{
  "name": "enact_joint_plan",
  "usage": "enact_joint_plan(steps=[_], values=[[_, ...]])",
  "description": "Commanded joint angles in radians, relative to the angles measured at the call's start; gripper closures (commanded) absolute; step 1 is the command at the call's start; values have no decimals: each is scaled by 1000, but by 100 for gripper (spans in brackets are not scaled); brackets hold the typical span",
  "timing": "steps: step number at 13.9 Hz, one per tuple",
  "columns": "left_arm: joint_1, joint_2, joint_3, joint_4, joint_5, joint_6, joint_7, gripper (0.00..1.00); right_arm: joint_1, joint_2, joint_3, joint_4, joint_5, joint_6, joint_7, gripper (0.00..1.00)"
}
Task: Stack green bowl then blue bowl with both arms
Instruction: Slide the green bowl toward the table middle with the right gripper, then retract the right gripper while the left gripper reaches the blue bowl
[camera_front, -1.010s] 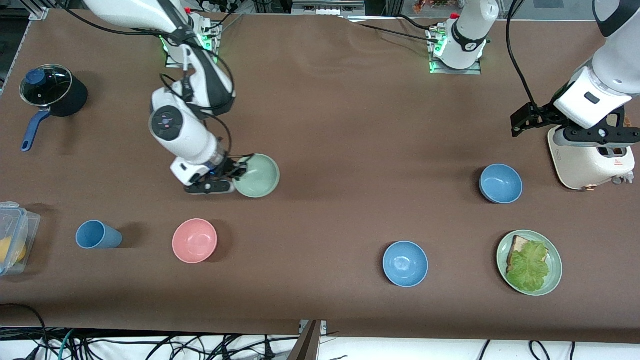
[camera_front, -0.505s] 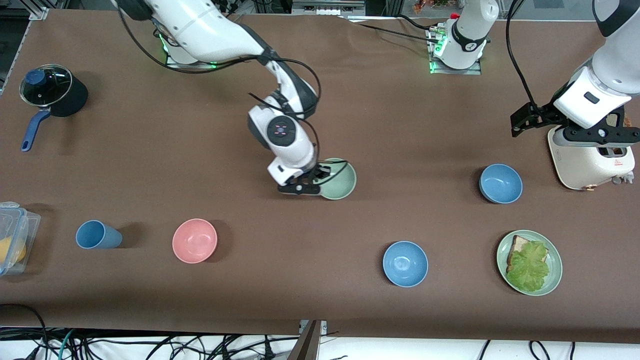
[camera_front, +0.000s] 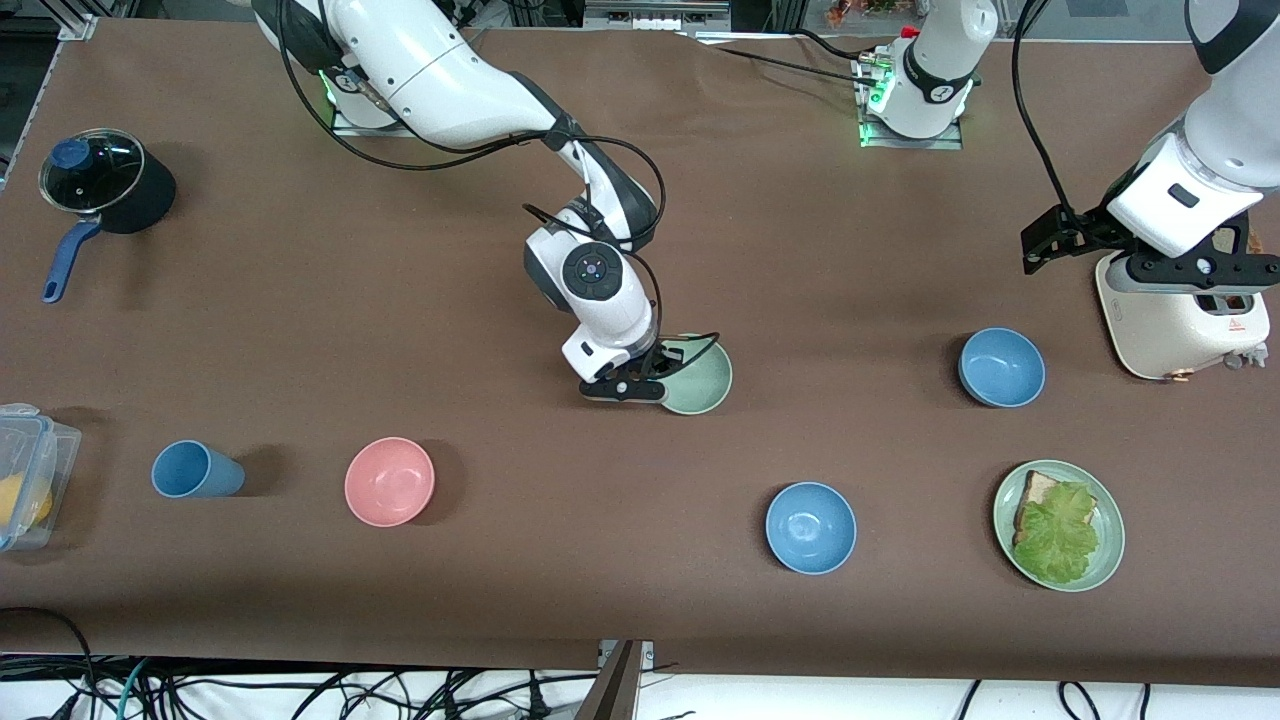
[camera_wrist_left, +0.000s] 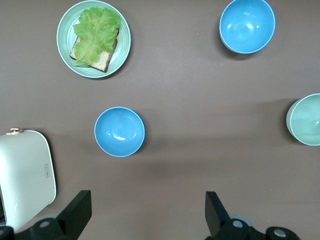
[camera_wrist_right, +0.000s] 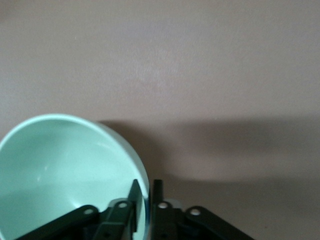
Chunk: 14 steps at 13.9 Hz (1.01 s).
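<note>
My right gripper (camera_front: 658, 378) is shut on the rim of the pale green bowl (camera_front: 702, 378) and holds it low over the middle of the table. In the right wrist view the fingers pinch the bowl's (camera_wrist_right: 60, 170) wall, one inside and one outside, at the gripper (camera_wrist_right: 145, 192). Two blue bowls stand on the table: one (camera_front: 1001, 367) near the toaster and one (camera_front: 810, 527) nearer the front camera. My left gripper (camera_wrist_left: 145, 215) is open and empty, up over the toaster's end of the table, and waits; both blue bowls (camera_wrist_left: 119, 131) (camera_wrist_left: 247, 25) and the green bowl (camera_wrist_left: 306, 120) show below it.
A white toaster (camera_front: 1180, 320) stands under the left arm. A green plate (camera_front: 1110, 560) with bread and lettuce lies near the front. Toward the right arm's end are a pink bowl (camera_front: 389, 481), a blue cup (camera_front: 195, 470), a black pot (camera_front: 105, 185) and a clear box (camera_front: 30, 470).
The right arm has carried the green bowl toward the left arm's end of the table, to the middle. The left arm has not moved.
</note>
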Motion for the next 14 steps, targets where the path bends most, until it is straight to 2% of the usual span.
enact_joint_plan(steps=[1,4,6,7,9,11,12,14], values=[[2,0,-2,14,8,-18,-2,0,-13,-52,-5,20,-9,-43,9,0],[2,0,-2,14,8,-18,-4,0,-76,-201,-30,12,-9,-270,-38,0],[2,0,-3,14,8,-18,-4,0,-160,-297,-30,-27,-4,-382,-196,0],[2,0,-3,14,9,-18,7,0,-197,-356,-30,-73,-3,-395,-256,0],[-8,18,-6,14,11,-65,2,0,-286,-535,-30,-261,2,-401,-362,0],[-5,46,-5,14,11,-87,8,0,-358,-736,-36,-444,65,-422,-472,0],[-4,51,-5,14,11,-90,10,0,-369,-819,-63,-502,72,-457,-494,0],[5,63,1,11,19,-88,12,0,-369,-878,-158,-497,69,-598,-612,0]])
